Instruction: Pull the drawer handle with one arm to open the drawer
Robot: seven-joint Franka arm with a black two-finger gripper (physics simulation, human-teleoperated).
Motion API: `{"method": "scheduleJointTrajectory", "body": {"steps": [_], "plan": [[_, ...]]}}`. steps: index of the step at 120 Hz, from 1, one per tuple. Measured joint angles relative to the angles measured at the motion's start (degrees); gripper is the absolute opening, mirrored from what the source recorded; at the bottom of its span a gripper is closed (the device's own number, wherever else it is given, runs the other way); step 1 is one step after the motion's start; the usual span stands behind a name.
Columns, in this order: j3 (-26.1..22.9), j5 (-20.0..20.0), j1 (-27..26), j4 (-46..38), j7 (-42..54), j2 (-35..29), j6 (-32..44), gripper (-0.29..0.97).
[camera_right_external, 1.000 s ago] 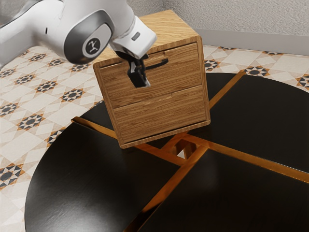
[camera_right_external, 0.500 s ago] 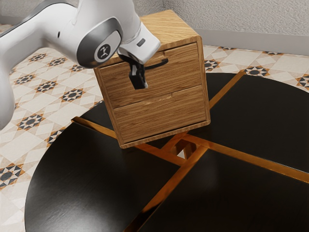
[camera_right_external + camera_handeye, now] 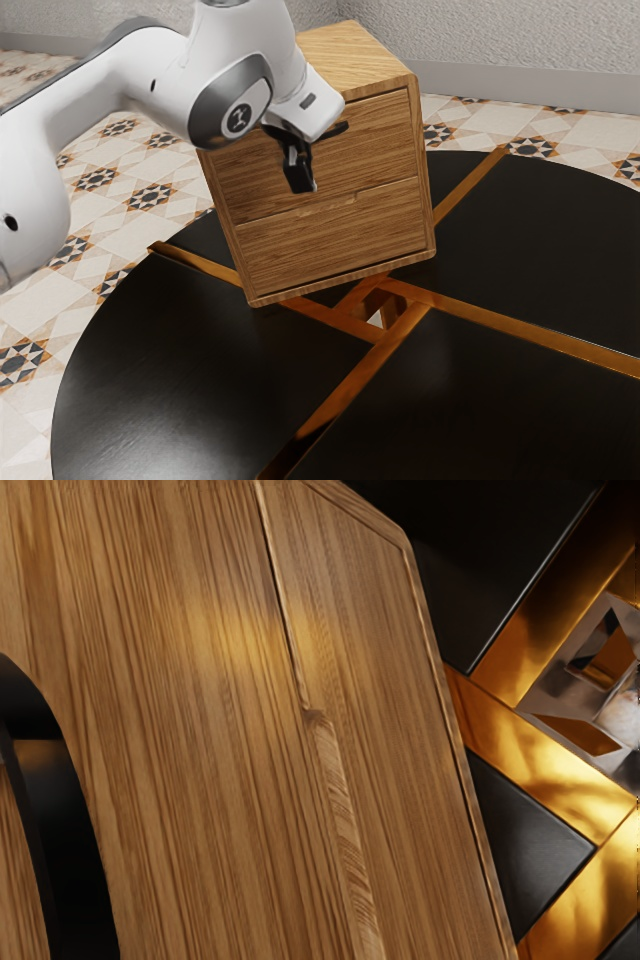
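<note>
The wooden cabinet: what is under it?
The wooden cabinet stands on a black round table, above where its golden bands cross. The table surface directly beneath it is covered by the cabinet's body and cannot be seen.

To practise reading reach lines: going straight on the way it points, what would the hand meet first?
Probably the lower drawer's front: the hand points down, close along the cabinet's face. If it clears that, the table. Depth is unclear.
</note>
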Motion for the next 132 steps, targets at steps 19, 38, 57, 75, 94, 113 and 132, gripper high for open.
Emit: {"method": "scheduleJointTrajectory", "body": {"steps": [19, 38, 57, 75, 94, 113, 132], "plan": [[-0.1, -2.1, -0.6, -0.2, -0.7, 0.0, 0.0, 0.69], [-0.2, -3.0, -0.7, -0.8, -1.5, 0.1, -0.1, 0.67], [-0.8, -3.3, -0.9, -0.9, -2.0, -0.6, -0.3, 0.5], [-1.2, -3.2, -1.0, -4.0, -2.5, -4.0, -0.3, 0.23], [-1.1, -3.3, -1.9, -9.1, -3.1, -7.1, 0.2, 0.42], [-1.3, -3.4, -3.3, -16.4, -4.1, -12.0, 3.2, 0.34], [-1.6, -3.5, -3.5, -19.1, -5.0, -14.5, 5.4, 0.37]]}}
